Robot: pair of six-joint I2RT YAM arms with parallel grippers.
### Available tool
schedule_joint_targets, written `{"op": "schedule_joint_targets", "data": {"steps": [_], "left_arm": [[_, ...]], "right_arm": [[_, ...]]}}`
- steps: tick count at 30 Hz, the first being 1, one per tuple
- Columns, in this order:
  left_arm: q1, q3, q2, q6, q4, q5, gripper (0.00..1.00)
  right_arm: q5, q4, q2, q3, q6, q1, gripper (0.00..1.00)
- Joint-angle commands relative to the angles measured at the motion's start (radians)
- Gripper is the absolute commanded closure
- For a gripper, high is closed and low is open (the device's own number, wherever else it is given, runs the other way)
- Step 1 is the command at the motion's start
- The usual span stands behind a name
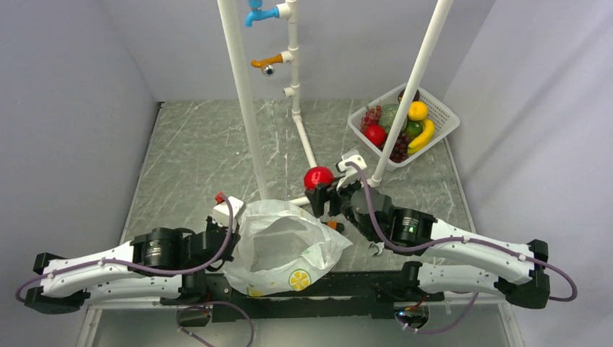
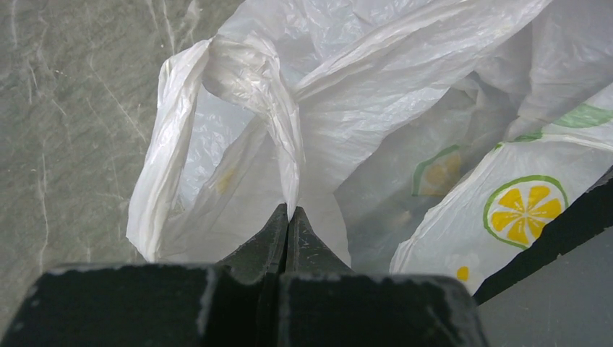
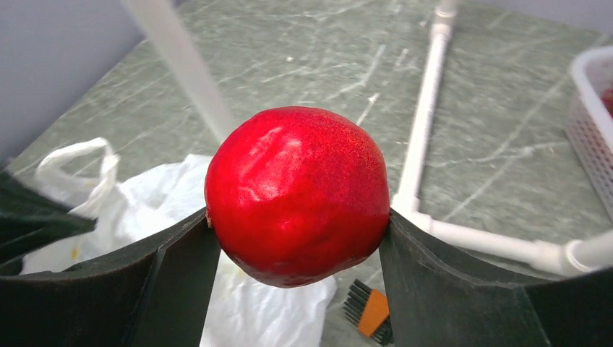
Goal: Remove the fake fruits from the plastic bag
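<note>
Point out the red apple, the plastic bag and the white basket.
red apple (image 3: pixel 296 195), right wrist view, its glossy front.
plastic bag (image 1: pixel 318 253), top view, its right wall.
white basket (image 1: pixel 442 110), top view, its right rim.

I can read no text, brand or number anywhere; the plastic bag (image 1: pixel 289 249) carries only printed lemon slices, no lettering.

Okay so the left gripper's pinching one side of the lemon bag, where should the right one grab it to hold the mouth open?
Probably the loose rim corner of the plastic bag that juts toward the right arm, opposite the left gripper's pinch. Come in low from the right, jaws across the thin film: that edge flares outward, so it offers a free fold.
</note>
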State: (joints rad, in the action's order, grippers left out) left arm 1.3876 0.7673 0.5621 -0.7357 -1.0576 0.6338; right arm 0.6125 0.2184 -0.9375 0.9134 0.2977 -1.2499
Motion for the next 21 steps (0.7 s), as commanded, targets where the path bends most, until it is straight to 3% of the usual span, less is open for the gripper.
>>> {"op": "schedule_joint_targets", "data": {"steps": [1, 8, 21], "left_arm": [[0.006, 0.002, 0.051, 0.028, 0.038, -0.005, 1.0], [0.009, 0.007, 0.08, 0.031, 0.036, -0.009, 1.0], [0.032, -0.014, -0.08, 0.03, 0.064, -0.005, 1.0]], "right_arm": [[-0.032, 0.059, 0.043, -0.009, 0.065, 0.12, 1.0], [-0.237, 0.119, 0.019, -0.065, 0.209, 0.389, 1.0], [-0.444, 0.224, 0.029, -0.174, 0.354, 0.648, 1.0]]}}
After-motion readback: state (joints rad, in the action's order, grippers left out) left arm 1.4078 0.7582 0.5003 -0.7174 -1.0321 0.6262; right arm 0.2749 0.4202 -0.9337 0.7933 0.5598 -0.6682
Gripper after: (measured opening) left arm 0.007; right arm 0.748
